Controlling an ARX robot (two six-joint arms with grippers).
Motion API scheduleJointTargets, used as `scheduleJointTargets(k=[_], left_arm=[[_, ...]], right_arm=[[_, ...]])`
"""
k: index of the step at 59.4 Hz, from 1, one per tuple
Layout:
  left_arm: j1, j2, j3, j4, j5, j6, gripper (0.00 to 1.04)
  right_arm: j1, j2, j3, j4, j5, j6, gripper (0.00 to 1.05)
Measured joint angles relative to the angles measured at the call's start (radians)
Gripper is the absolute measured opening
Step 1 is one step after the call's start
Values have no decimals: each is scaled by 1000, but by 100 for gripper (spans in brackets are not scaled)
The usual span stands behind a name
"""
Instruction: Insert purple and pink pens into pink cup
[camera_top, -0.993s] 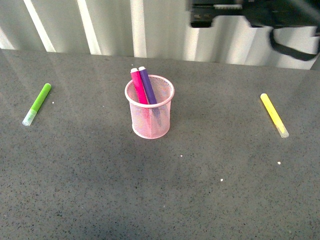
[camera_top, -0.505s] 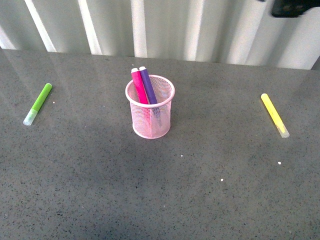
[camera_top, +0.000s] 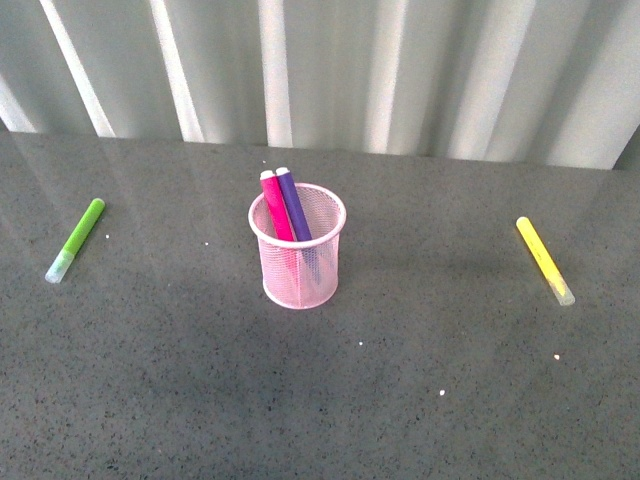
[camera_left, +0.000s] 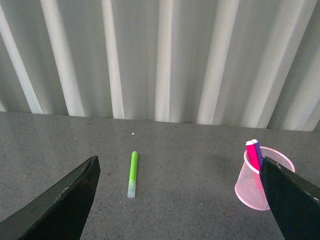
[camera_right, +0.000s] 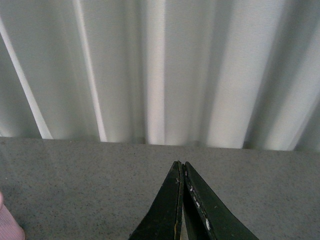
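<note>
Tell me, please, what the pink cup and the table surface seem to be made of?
The pink cup looks like painted metal wire mesh: the wall is a fine grid that shows the pink pen and purple pen through it, with a solid rim. It could also be plastic mesh. The table looks like polished grey stone or laminate, finely speckled and faintly reflective.

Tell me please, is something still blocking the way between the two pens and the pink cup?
Nothing visible blocks them. The pink pen and the purple pen already stand inside the pink cup, leaning against its rim. The green marker and the yellow marker lie far off on the table.
</note>
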Motion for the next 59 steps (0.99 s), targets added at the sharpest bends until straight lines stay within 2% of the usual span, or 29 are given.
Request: scheduleJointTargets(k=[18, 21, 27, 59], left_arm=[[0, 0, 0, 0, 0, 0, 98], [0, 0, 0, 0, 0, 0, 98], [0, 0, 0, 0, -1, 0, 98], [0, 0, 0, 0, 0, 0, 98]], right_arm=[[-58, -261, -113, -150, -61, 0, 3], [-102, -312, -127, -187, -122, 0, 3], [-131, -397, -145, -247, -127, 0, 3], [-134, -846, -174, -642, -130, 0, 3]])
